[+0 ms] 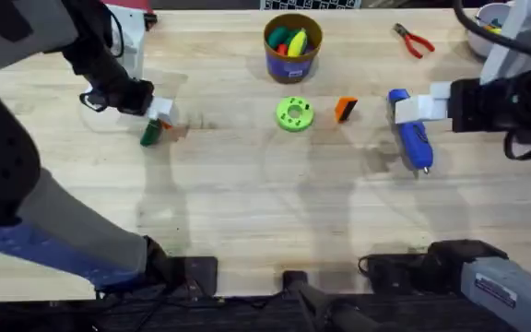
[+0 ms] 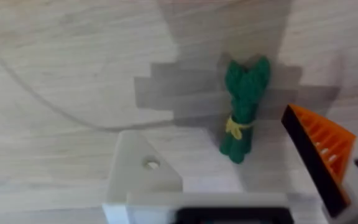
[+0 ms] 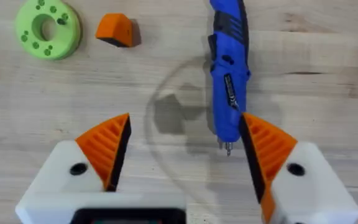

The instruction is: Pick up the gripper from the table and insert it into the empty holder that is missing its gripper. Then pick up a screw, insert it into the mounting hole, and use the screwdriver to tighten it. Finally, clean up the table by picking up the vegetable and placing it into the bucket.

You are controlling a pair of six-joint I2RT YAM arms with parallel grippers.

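Left hand (image 1: 159,118) stands spread wide over the vegetable (image 1: 150,135) on the bench (image 1: 247,203); one finger is the empty holder (image 2: 143,174), without an orange tip. Right hand (image 1: 411,108) is wide open around the screwdriver (image 1: 413,134), which lies flat. The gripper (image 1: 345,109) rests between screwdriver and green disc (image 1: 294,113), the bucket (image 1: 292,46) behind them.

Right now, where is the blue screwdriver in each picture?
Overhead: the screwdriver lies right of the middle.
Right wrist: screwdriver tip beside one fingertip of the right pincer.
Left wrist: faces the vegetable instead.
Shared landmark: the green disc, with the orange gripper between it and the screwdriver.
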